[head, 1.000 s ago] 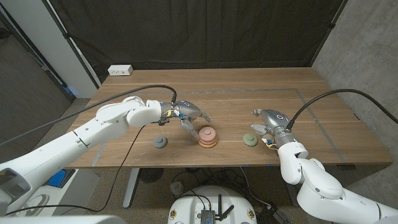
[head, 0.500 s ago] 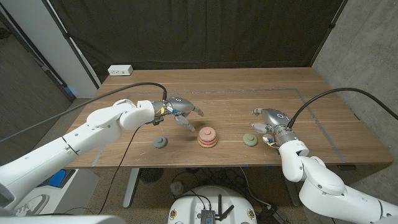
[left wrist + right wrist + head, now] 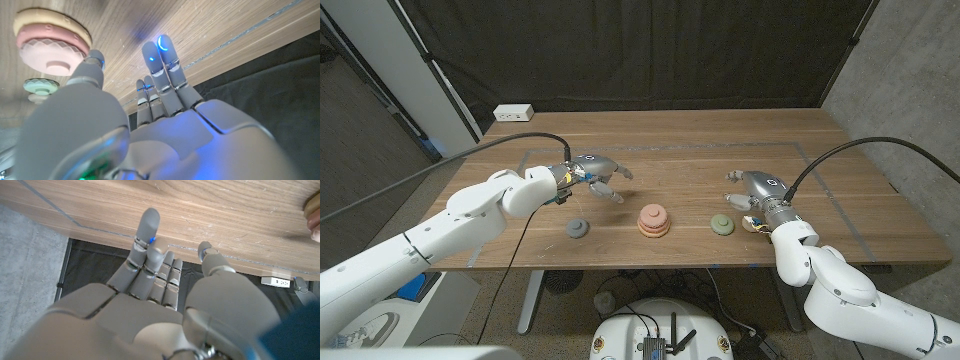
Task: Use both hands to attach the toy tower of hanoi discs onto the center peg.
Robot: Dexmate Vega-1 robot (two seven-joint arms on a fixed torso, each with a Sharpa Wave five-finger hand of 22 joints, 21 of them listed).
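Discs are sitting stacked on the center peg in the middle of the worktop: a tan one at the bottom with pink ones above it, as far as I am able to make out from my head view, and the same pile is showing in my left wrist view. Three pieces are lying loose on the wood: a grey disc on my left side of the stack, and a green disc and a tan one on my right side, all near the peg but apart from it. My left hand is hovering above the worktop, behind the grey disc and to the left of the stack, fingers spread and holding nothing. My right hand is sitting just beside the green disc, fingers extended and apart, with nothing between them; it is not touching the disc. Judging by this, I am partway through: part of the tower is built, and the grey, green and loose tan discs are waiting to be lifted and threaded on. I am expecting each hand to take a disc on its own side.
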